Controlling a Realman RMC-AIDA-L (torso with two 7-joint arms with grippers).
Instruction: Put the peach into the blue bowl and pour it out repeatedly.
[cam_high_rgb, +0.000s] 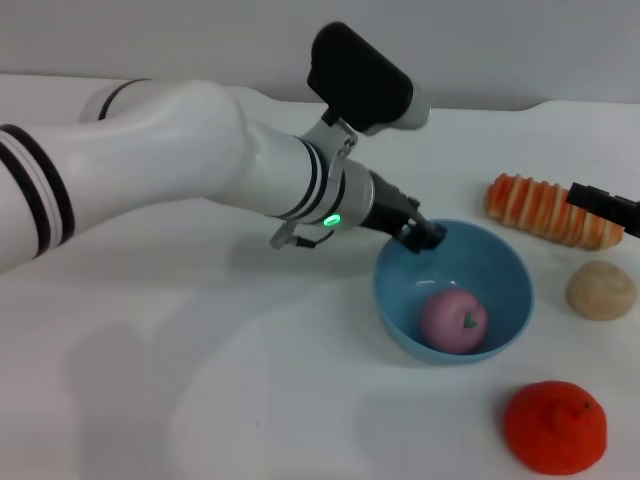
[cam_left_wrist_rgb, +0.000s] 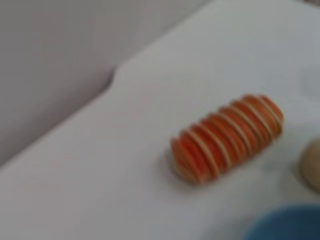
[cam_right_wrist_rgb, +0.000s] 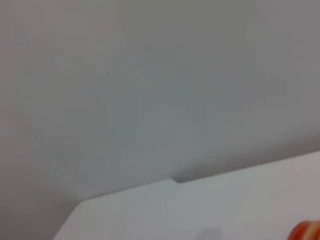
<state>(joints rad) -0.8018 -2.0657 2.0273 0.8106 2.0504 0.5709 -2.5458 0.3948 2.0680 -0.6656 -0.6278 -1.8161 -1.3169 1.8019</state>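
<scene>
Left gripper (cam_high_rgb: 425, 236) opens over the blue bowl (cam_high_rgb: 500, 262) at its rim, peach (cam_high_rgb: 453, 320) resting inside; right gripper (cam_high_rgb: 603, 204) at the edge, grip unclear.

White table (cam_high_rgb: 200, 380): blue bowl (cam_high_rgb: 400, 300), striped roll (cam_high_rgb: 545, 210), beige lump (cam_high_rgb: 600, 290), orange fruit (cam_high_rgb: 555, 427).

The bowl (cam_high_rgb: 505, 290) is looking like smooth light-blue plastic, its inner wall catching a soft sheen. The peach (cam_high_rgb: 453, 321) is showing a smooth, slightly glossy pink skin. The bench (cam_high_rgb: 200, 380) is appearing white, smooth and matt. The left arm (cam_high_rgb: 170, 150) is gleaming in glossy white plastic, while the left hand (cam_high_rgb: 428, 236) is looking matt black. The striped roll (cam_left_wrist_rgb: 227, 137) is showing a ribbed surface, and the beige lump (cam_high_rgb: 601, 290) is appearing dull and faintly rough.
</scene>
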